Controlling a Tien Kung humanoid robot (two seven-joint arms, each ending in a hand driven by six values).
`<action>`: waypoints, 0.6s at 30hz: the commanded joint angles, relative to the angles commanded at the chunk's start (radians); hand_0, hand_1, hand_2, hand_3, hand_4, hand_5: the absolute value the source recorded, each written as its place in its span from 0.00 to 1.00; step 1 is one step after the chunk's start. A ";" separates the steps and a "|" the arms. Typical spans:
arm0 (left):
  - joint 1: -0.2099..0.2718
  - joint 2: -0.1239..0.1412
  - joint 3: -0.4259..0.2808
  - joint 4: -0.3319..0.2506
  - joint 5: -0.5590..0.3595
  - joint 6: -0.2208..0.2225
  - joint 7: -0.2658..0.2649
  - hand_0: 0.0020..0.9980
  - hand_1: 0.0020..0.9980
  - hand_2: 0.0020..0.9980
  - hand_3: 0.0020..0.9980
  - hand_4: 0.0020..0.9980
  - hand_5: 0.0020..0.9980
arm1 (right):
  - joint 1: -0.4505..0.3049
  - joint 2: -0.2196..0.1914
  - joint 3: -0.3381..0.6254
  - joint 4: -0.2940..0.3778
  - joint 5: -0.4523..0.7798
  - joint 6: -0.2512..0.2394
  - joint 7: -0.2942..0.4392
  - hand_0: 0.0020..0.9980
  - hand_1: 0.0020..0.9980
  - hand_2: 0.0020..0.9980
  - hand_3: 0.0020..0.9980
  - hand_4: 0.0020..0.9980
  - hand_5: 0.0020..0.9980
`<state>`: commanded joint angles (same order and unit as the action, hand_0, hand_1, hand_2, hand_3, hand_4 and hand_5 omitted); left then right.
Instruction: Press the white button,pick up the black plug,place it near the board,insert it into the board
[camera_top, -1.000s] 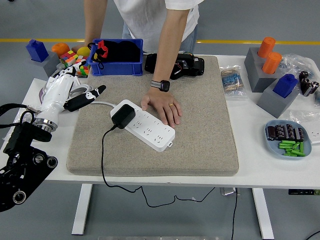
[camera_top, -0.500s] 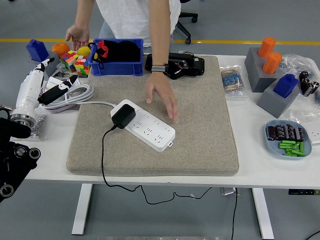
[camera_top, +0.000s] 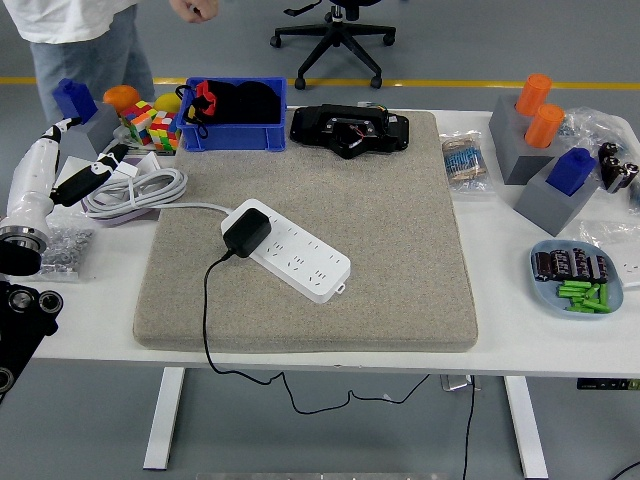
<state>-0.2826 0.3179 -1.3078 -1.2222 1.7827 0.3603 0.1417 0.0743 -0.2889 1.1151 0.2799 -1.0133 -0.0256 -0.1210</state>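
A single head camera, set high on the robot's side, looks forward and down across the whole worktop (camera_top: 500, 345), its near edge toward the frame's bottom.

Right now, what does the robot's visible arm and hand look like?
Only the left arm shows, at the picture's left edge. Its left hand has a glossy white shell with black fingers. Behind it comes a silver metal wrist ring, then chunky black arm segments with round joint fittings. No markings are readable.
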 joint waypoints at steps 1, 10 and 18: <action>0.000 0.000 -0.003 -0.001 -0.001 -0.002 0.001 1.00 0.98 0.93 0.89 0.90 0.74 | 0.000 0.000 0.000 0.000 0.000 0.001 0.000 0.63 0.62 0.60 0.60 0.68 0.39; -0.017 0.008 -0.021 -0.009 -0.007 -0.013 -0.001 1.00 0.98 0.93 0.89 0.90 0.74 | 0.032 -0.003 -0.031 0.001 0.013 0.003 -0.003 0.63 0.62 0.60 0.60 0.68 0.39; -0.013 0.014 0.019 -0.017 -0.010 -0.015 0.001 1.00 0.98 0.93 0.88 0.89 0.74 | 0.020 -0.022 -0.040 0.009 0.015 0.002 -0.005 0.63 0.62 0.60 0.60 0.68 0.39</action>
<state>-0.2952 0.3315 -1.2884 -1.2390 1.7728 0.3457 0.1424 0.0947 -0.3114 1.0754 0.2886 -0.9980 -0.0232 -0.1255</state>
